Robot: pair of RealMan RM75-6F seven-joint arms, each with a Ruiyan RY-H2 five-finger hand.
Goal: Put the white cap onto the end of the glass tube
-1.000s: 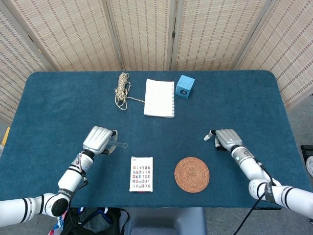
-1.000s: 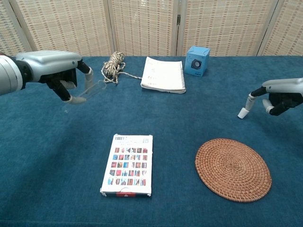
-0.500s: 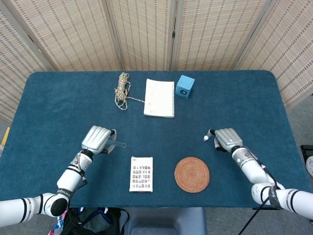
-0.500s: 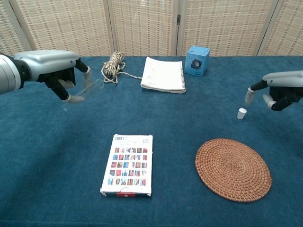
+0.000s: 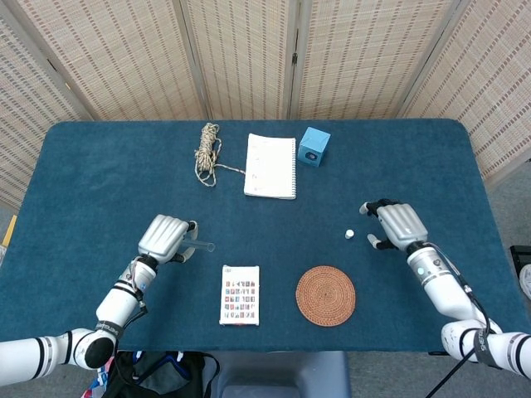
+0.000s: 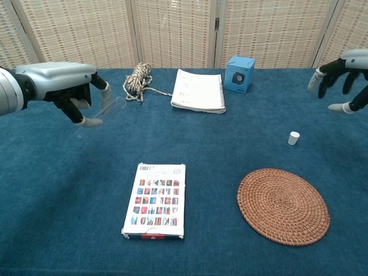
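My left hand grips the clear glass tube above the left part of the blue table; the tube's open end points right and slightly up. A small white cap stands alone on the cloth, right of centre. Lifted above and to the right of the cap, my right hand has its fingers spread and holds nothing.
A round woven coaster lies just in front of the cap. A printed card box lies front centre. At the back are a rope coil, a white notebook and a blue cube.
My right hand let go of the white cap, which now stands on the table, then lifted away up and to the right with its fingers spreading. The left hand with the tube barely moved.
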